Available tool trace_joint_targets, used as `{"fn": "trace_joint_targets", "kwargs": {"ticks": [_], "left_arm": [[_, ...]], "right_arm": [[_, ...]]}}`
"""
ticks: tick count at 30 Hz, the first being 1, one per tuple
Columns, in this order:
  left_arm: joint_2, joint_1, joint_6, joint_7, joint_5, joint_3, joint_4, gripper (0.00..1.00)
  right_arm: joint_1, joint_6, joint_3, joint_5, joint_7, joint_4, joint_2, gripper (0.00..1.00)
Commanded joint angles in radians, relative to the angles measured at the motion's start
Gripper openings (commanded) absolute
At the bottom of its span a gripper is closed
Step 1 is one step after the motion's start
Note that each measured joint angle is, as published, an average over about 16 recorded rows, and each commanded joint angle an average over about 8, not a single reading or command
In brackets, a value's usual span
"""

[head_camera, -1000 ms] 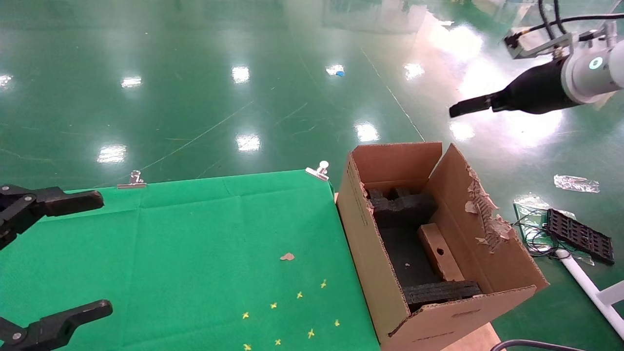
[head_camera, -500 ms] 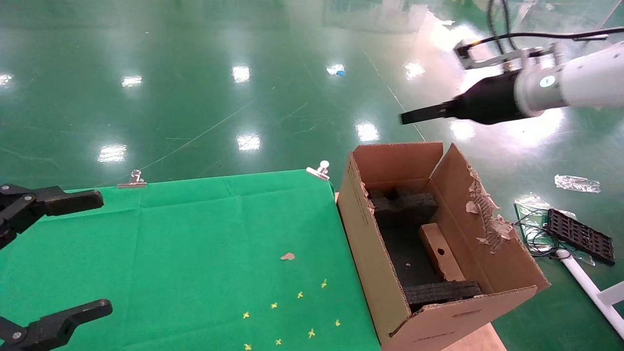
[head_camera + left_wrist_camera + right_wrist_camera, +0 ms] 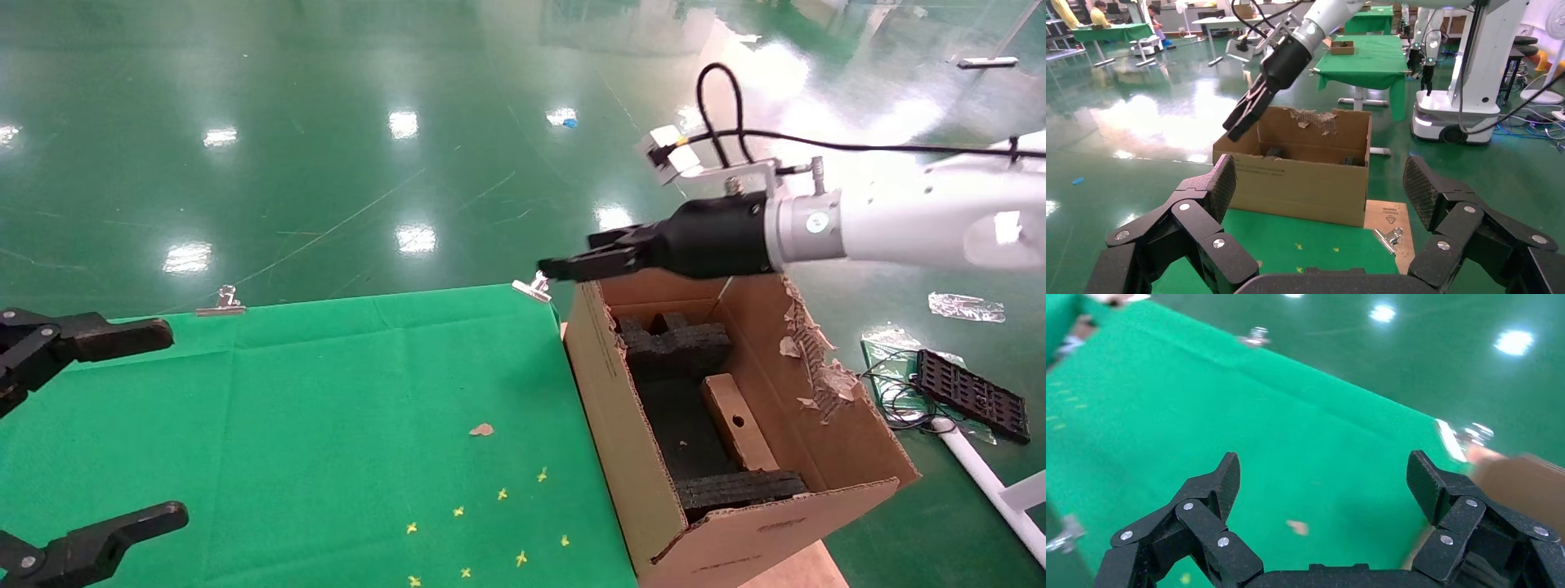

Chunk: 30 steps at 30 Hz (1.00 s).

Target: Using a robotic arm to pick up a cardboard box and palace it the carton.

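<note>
Head view: my right end effector [image 3: 564, 265] on the robotic arm [image 3: 899, 224] hovers over the far-left corner of the carton [image 3: 629, 441], above its rim. The cardboard box [image 3: 739, 425] lies inside, on the carton floor beside the torn wall, its long axis running from near to far. It sits below and nearer to me than the fingertips. The left end effector [image 3: 90, 425] is parked well apart over the counter [image 3: 327, 392].

Left wrist view: left fingers [image 3: 1220, 184] are spread; the carton [image 3: 1303, 180] is ahead.

Right wrist view: right fingers [image 3: 1223, 478] are spread wide, holding nothing.
</note>
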Motion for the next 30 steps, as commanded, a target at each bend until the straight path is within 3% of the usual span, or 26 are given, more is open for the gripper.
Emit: {"fn": "trace_joint_targets", "kwargs": {"ticks": [1,30], "left_arm": [[0.0,0.0,0.0,0.0,0.0,0.0,0.0,1.0],[-0.001,0.0,-0.001,0.001,-0.001,0.002,0.0,1.0]], "right_arm": [[-0.037,-0.014,0.044,0.015,-0.02,0.041,0.008,1.0],[-0.571,-0.221,0.685,0.228,-0.312,0.637,0.123,1.0]]}}
